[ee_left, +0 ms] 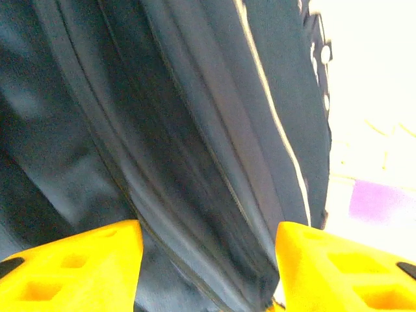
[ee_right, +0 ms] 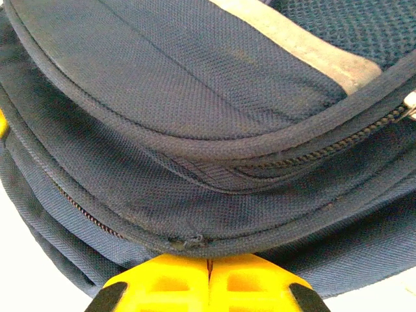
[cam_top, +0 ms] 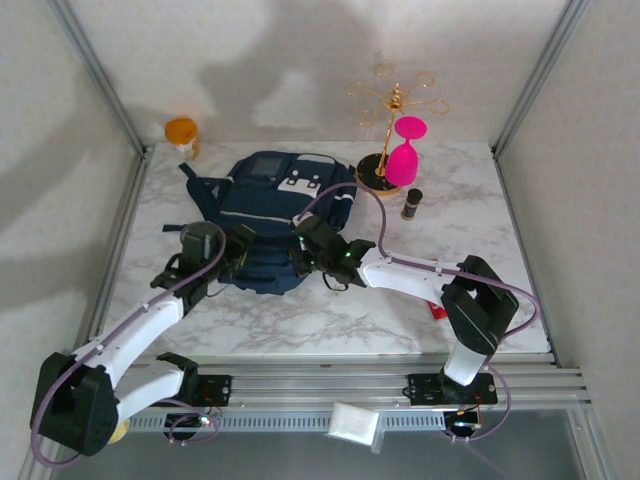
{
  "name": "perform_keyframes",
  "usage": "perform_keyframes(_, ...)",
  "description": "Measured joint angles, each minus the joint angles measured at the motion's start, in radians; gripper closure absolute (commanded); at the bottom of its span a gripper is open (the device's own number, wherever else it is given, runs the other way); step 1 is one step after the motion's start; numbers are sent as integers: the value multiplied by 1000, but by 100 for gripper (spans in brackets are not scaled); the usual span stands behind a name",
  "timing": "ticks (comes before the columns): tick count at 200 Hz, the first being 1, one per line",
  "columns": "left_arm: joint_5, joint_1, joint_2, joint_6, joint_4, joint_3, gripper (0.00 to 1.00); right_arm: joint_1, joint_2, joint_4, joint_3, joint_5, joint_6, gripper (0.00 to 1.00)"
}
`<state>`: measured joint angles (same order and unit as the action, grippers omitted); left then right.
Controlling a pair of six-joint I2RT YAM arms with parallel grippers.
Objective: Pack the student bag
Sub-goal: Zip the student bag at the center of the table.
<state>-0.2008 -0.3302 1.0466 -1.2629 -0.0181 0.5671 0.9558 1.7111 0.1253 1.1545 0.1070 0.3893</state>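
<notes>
From above, one student bag (cam_top: 268, 215) lies flat on the table (cam_top: 330, 320), its long axis running near-to-far and its grey-patched end toward the back wall. The left gripper (cam_top: 238, 255) and right gripper (cam_top: 300, 258) flank its near end. In the left wrist view the jaws stand released, with a zippered fold of bag between them. In the right wrist view the jaws are clenched together, just under the bag's seam.

The student bag (cam_top: 265, 205) lies on the table (cam_top: 330, 320). Behind it to the left stands a jar (cam_top: 181, 133); to its right, a rack (cam_top: 388, 110), goblet (cam_top: 405, 158) and small bottle (cam_top: 411, 203).
</notes>
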Motion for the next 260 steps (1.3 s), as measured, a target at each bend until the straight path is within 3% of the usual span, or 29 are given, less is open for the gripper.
perform_keyframes(37,82,-148,69,-158,87,-32,46,1,2,-10,0,-7,-1,100)
perform_keyframes(55,124,-185,168,-196,105,15,56,1,2,-10,0,-5,-1,100)
perform_keyframes(69,155,-202,215,-206,101,47,67,0,2,-9,-1,5,-2,100)
perform_keyframes(95,219,-218,231,-198,76,90,100,1,2,-8,-2,32,-37,100)
perform_keyframes(134,215,-166,152,-137,8,87,100,5,-32,-26,-42,77,-108,100)
perform_keyframes(191,-17,27,-42,51,-132,33,100,-30,-125,-174,-182,46,-144,100)
perform_keyframes(227,-115,122,-55,161,-174,33,100,-88,-123,-198,-186,21,-156,100)
perform_keyframes(260,-153,154,-55,220,-187,33,100,-106,-123,-196,-189,5,-151,100)
